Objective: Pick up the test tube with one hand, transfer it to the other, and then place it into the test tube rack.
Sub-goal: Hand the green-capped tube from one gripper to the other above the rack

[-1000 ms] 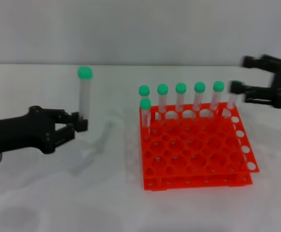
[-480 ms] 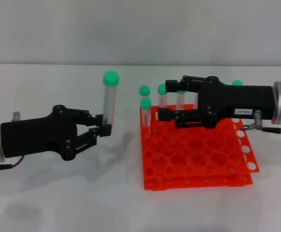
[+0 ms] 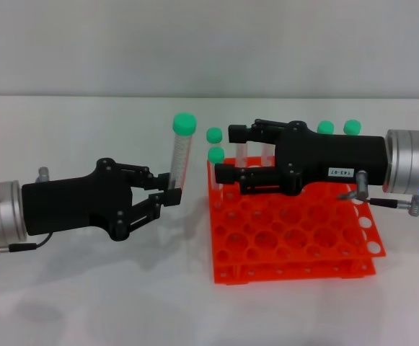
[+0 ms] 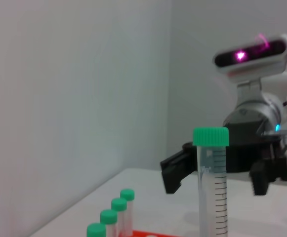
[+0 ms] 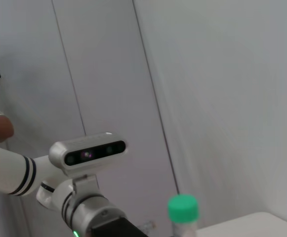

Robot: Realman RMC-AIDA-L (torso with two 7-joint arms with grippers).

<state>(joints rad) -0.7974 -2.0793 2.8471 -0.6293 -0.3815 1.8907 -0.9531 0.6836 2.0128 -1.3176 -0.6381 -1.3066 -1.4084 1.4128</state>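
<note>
My left gripper [image 3: 173, 188] is shut on the lower end of the test tube [image 3: 179, 155], a clear tube with a green cap that stands nearly upright just left of the orange test tube rack [image 3: 296, 234]. My right gripper [image 3: 225, 153], with a white label on its body, hangs open over the rack's back left part. Its fingertips are a short way right of the tube and do not touch it. In the left wrist view the test tube [image 4: 211, 192] stands in front of the right gripper's spread fingers [image 4: 175, 170]. The right wrist view shows the tube's cap [image 5: 183, 208].
Several other green-capped tubes stand in the rack's back row [image 3: 214, 135], some of them hidden behind the right gripper; they also show in the left wrist view [image 4: 118, 205]. White tabletop lies around the rack. The left arm with its wrist camera [image 5: 87, 153] faces the right wrist.
The left gripper has carried the tube to the right, toward the rack. The right gripper has swept in from the far right and on leftward over the rack, closing the gap to the tube.
</note>
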